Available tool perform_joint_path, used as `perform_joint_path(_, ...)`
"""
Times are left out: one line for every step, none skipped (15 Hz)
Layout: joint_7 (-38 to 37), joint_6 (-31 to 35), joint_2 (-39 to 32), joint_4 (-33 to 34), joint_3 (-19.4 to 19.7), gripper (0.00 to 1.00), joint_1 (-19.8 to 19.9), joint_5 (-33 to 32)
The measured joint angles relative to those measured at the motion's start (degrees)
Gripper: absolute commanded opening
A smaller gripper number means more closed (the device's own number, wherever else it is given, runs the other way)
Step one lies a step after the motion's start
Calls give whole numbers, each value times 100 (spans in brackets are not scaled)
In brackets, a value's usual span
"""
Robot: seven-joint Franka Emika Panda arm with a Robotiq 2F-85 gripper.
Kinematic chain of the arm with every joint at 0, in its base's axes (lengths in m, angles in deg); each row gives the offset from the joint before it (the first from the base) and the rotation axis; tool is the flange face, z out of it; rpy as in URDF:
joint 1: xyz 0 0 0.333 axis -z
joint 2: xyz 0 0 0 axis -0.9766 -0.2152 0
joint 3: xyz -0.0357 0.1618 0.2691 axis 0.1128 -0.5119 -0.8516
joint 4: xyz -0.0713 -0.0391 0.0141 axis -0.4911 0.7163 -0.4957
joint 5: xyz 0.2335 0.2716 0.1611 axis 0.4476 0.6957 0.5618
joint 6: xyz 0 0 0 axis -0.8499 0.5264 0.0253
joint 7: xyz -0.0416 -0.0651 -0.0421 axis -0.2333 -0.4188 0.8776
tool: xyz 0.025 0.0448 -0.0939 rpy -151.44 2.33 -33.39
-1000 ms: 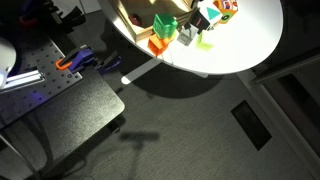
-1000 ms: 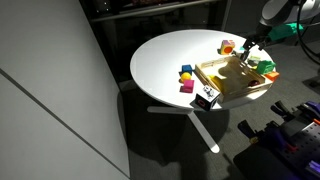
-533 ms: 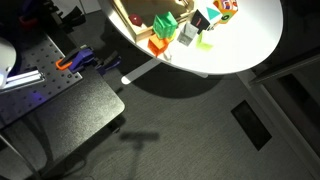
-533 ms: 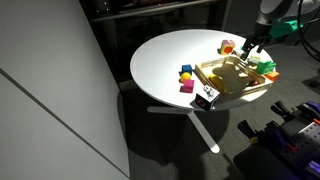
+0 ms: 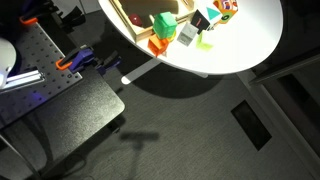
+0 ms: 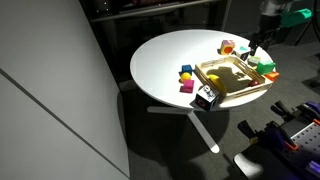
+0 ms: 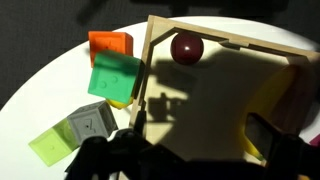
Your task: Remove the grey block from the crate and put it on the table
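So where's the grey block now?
Wrist view: the grey block sits on the table outside the crate, between the green block and the yellow-green block.

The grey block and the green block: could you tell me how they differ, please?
The grey block is pale grey; the green block is bright green. The green block lies close to the crate wall, the grey block farther out. The green block adjoins an orange block, the grey block a yellow-green block. Both are outside the crate, but only the grey block rests directly on the table.

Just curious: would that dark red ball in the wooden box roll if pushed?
Likely yes: the ball looks round and smooth. It sits near a corner of the crate, so the walls would probably stop it soon.
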Motion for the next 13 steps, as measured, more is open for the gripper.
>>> perform_joint_path(-3, -38, 141, -77, 0, 100, -20, -29)
perform_joint_path(-18, -46, 285, -161, 0, 100, -38, -49)
perform_joint_path(-38, -44, 428, -247, 0, 100, -53, -61)
perform_joint_path(-61, -39, 562, -325, 0, 100, -64, -61)
perform_joint_path(-79, -39, 687, -395, 0, 100, -73, -62)
perform_joint_path(-92, -39, 804, -462, 0, 100, -80, -62)
perform_joint_path(-97, -39, 899, -518, 0, 100, -85, -62)
perform_joint_path(-101, -39, 976, -562, 0, 100, -88, -62)
perform_joint_path(-104, -39, 1029, -597, 0, 100, -90, -62)
perform_joint_path(-105, -39, 1060, -619, 0, 100, -93, -62)
perform_joint_path(-107, -39, 1072, -628, 0, 100, -95, -62)
perform_joint_path(-108, -38, 1072, -629, 0, 100, -97, -62)
perform_joint_path(-108, -38, 1072, -630, 0, 100, -98, -62)
